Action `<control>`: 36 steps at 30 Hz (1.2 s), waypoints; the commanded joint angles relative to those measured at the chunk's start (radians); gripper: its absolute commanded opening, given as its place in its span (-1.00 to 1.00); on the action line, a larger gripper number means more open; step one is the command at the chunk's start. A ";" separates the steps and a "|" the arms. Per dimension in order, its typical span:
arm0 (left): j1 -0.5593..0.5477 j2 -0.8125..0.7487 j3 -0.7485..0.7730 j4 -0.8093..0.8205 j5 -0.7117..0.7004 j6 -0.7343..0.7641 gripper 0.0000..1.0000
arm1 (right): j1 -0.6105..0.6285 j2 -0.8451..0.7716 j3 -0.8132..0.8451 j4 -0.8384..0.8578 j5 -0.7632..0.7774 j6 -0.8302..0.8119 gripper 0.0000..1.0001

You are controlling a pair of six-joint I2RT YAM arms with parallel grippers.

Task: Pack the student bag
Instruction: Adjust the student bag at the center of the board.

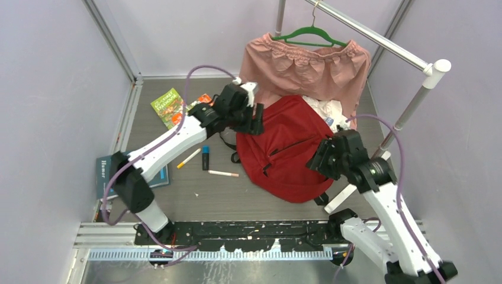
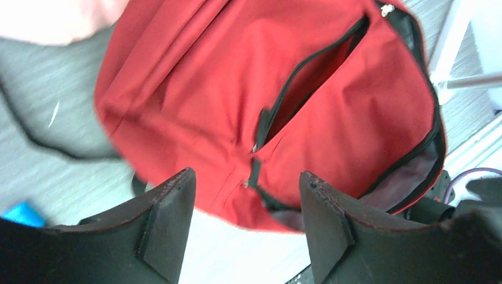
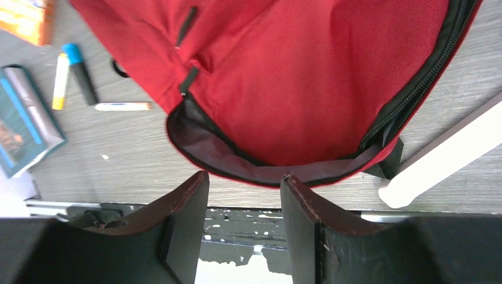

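The dark-red student bag (image 1: 284, 148) lies flat in the middle of the table, its main zipper open at the near rim and its front pocket zipper open. It fills the left wrist view (image 2: 284, 100) and the right wrist view (image 3: 308, 77). My left gripper (image 1: 256, 125) is open and empty above the bag's far left corner. My right gripper (image 1: 317, 163) is open and empty above the bag's near right side. A yellow marker (image 1: 189, 158), a blue-capped marker (image 1: 205, 157) and a white pen (image 1: 223, 173) lie left of the bag.
A green book (image 1: 167, 107) and an orange item (image 1: 204, 99) lie at the far left. A dark blue book (image 1: 106, 173) lies at the left edge. A pale pink garment (image 1: 305, 68) hangs on a green hanger behind the bag. A white rail post (image 1: 411, 106) stands right.
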 commanded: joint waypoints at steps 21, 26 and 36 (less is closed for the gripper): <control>0.156 -0.525 -0.563 -0.029 -0.199 -0.127 0.56 | 0.540 0.642 0.041 0.473 0.068 0.257 -0.03; 0.156 -0.568 -0.595 -0.070 -0.167 -0.092 0.57 | 0.526 0.492 0.088 0.316 0.300 0.126 0.29; 0.092 -0.575 -0.667 -0.010 0.019 -0.094 0.38 | 0.404 0.276 -0.206 0.197 0.310 0.284 0.36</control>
